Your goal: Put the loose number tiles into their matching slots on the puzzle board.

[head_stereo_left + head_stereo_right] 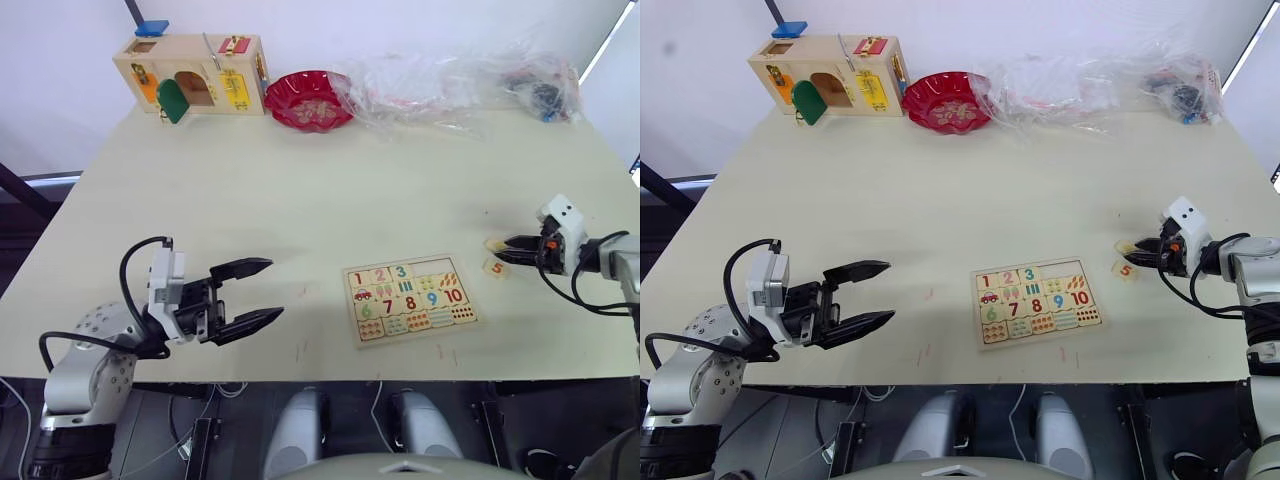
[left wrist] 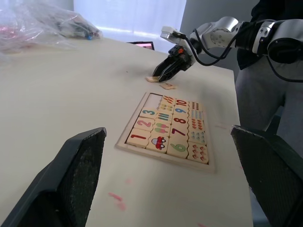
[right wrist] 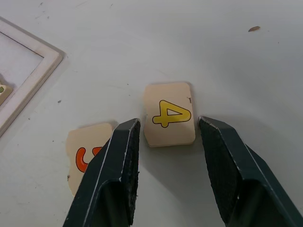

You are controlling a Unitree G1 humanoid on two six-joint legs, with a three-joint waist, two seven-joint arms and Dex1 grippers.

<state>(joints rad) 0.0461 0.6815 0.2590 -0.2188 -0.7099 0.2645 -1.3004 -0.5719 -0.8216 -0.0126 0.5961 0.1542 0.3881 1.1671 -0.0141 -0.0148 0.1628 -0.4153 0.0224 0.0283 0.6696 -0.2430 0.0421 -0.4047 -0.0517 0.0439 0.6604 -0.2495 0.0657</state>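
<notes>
Beside the right tool (image 3: pixel 168 142), fingers apart astride tile 4 (image 3: pixel 169 114), tile 5 (image 3: pixel 85 153) half hidden; left tool (image 1: pixel 258 292) agape, empty

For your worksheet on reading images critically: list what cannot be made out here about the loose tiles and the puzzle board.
- Orange tile, right wrist view: the right gripper finger covers half its digit.
- Puzzle board, right wrist view: cut off by the frame edge; only a corner shows.
- Yellow 4 tile, left eye view: too small to read.
- Board's counting pictures, eye views: too small to count.
</notes>
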